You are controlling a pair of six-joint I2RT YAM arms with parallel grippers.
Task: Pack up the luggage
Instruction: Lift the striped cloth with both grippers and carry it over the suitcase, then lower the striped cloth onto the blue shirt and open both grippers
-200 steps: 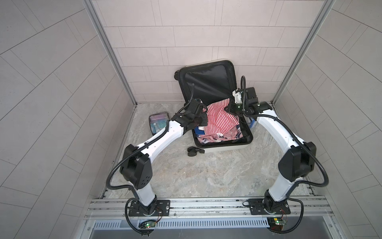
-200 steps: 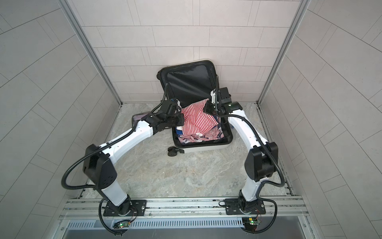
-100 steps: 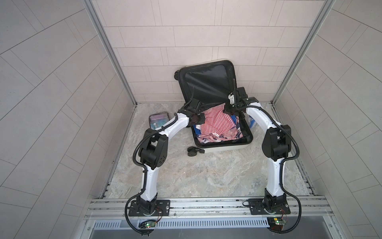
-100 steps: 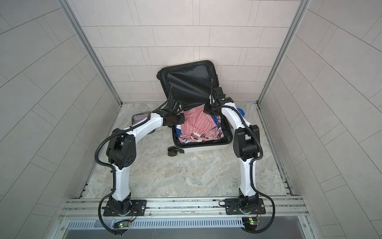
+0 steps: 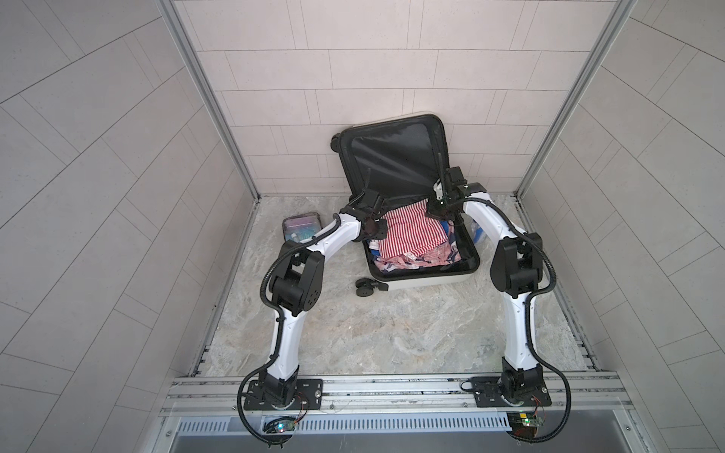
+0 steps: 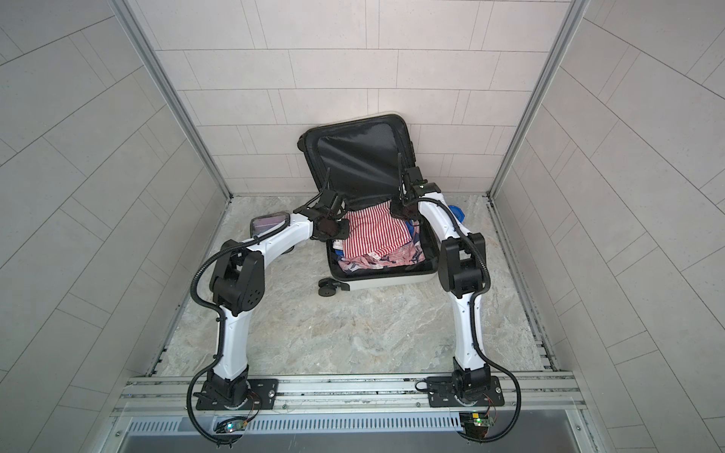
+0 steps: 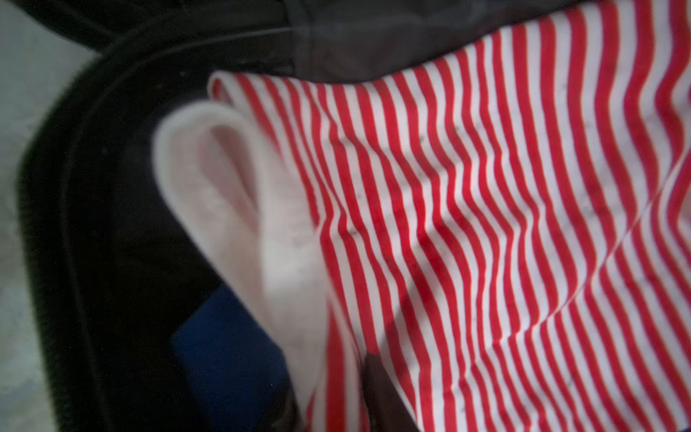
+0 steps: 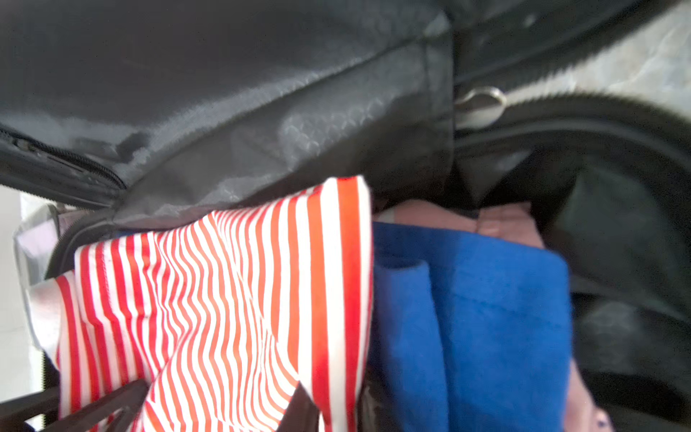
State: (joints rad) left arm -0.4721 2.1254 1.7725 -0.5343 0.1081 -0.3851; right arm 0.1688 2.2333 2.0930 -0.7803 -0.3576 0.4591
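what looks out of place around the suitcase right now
The red-striped garment sits rumpled on the heap, its far edge riding up the lid of the luggage. A blue item lies outside it, to the right in both top views, and the clear pouch sits unpacked to the left.

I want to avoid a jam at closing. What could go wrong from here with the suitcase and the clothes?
1. The striped shirt reaches the hinge at the foot of the suitcase lid; its raised corner could be pinched at closing.
2. Cloth lies between the fingers of the right tool; lifting away may drag the shirt out.
3. The left arm crosses over the pouch; a low retreat might sweep it.
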